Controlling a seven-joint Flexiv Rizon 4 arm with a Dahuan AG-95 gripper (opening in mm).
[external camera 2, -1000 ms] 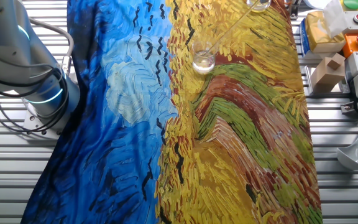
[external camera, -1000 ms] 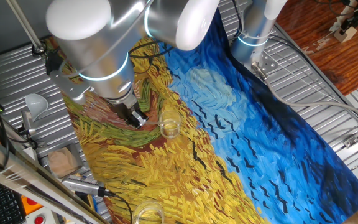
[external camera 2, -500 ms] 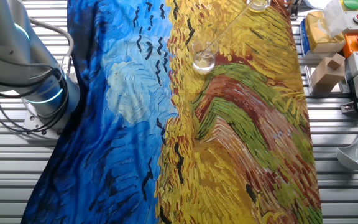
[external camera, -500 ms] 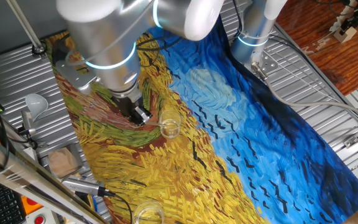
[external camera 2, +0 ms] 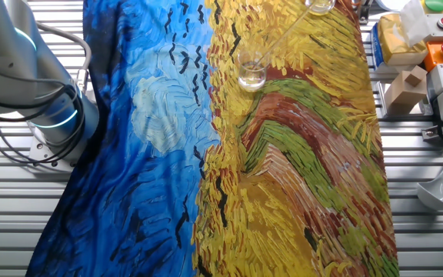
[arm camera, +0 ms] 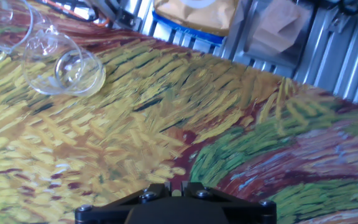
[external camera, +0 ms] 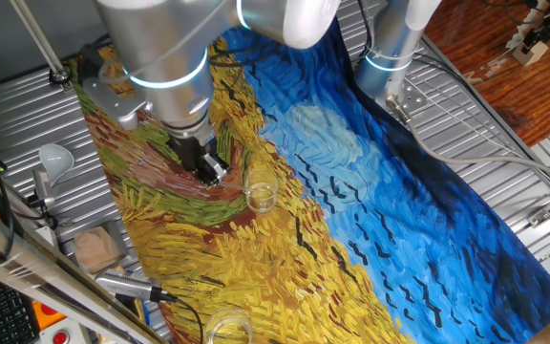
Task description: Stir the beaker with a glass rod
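A painted cloth of swirling blue and yellow brushstrokes covers the tabletop, with ribbed metal showing at its edges. The beaker stands upright near the middle of the yellow part. In the other fixed view the glass rod leans out of the beaker, slanting up toward a wider glass vessel at the cloth's far edge.

Over the last second the arm has raised its gripper a little; it now hangs well above the cloth. The glass rod seems to be held. The fingers are closed on it; the hand view shows the black base of the gripper, with the beaker off to the upper left.

To my eye the rod is already picked up and in the beaker for stirring.

I can read no brand, label or writing anywhere.
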